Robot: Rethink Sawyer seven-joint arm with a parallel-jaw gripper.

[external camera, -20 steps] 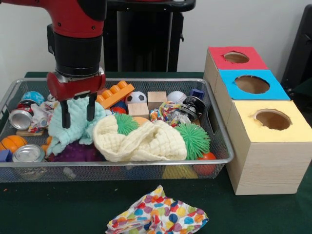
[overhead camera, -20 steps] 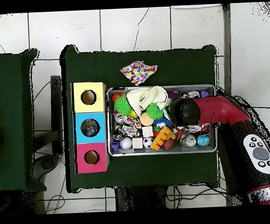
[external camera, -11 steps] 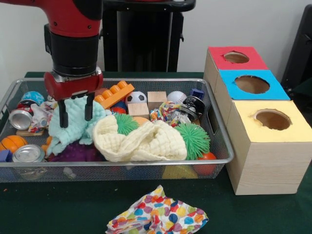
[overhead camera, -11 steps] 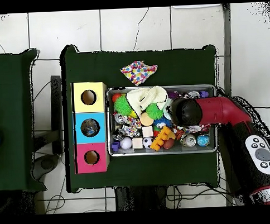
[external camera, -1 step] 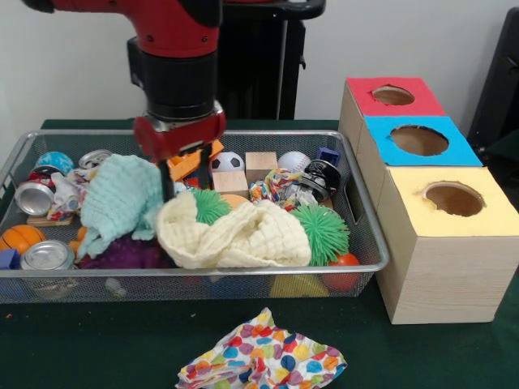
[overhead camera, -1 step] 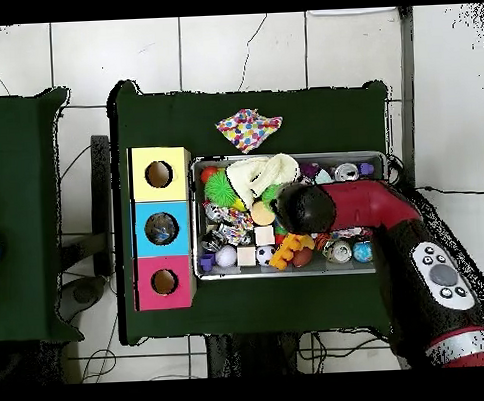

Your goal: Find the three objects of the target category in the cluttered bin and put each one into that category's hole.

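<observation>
your gripper (external camera, -1 step: 185,172) hangs in the mesh bin (external camera, -1 step: 369,243) between the mint cloth (external camera, -1 step: 120,197) and the cream cloth (external camera, -1 step: 235,235); you can't tell how wide its fingers stand. a spotted cloth (external camera, -1 step: 261,358) lies outside, on the table.

Green worktop (external camera, -1 step: 97,348) carries a crumpled multicoloured dotted cloth (external camera, -1 step: 261,359), apparently clear of the bin. Pale tiled floor (overhead camera, -1 step: 229,49) surrounds it.

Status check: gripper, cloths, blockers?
Gripper empty, jaws open, low in bin. Mint cloth and cream cloth lie in clutter. Patterned cloth on table outside.
</observation>
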